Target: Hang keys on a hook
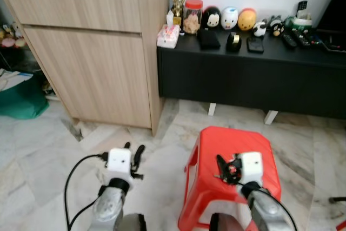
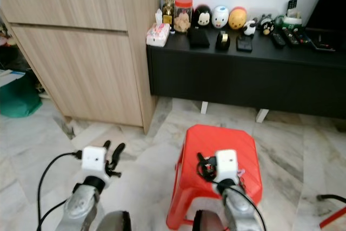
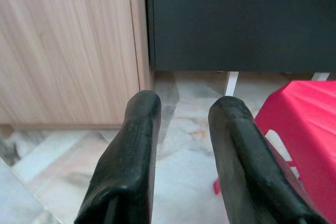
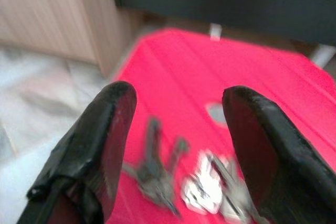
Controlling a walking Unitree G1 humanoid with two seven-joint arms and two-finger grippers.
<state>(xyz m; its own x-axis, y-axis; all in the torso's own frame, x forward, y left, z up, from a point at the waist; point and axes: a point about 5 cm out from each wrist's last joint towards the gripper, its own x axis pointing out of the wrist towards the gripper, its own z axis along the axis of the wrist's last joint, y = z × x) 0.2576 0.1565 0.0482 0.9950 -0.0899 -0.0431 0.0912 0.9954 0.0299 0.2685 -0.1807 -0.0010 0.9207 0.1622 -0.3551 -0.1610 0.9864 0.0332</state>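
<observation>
Keys (image 4: pixel 178 184) on red stool (image 1: pixel 232 139), right gripper (image 4: pixel 176 145) jaws spread above

The keys (image 4: pixel 202 184) on the red stool (image 4: pixel 273 95) are blurred in the right wrist view; individual keys cannot be told apart. From the head views the right tool (image 1: pixel 224 167) hides them. Small items on the black counter (image 1: pixel 303 58) include round cartoon figurines and remotes.
</observation>
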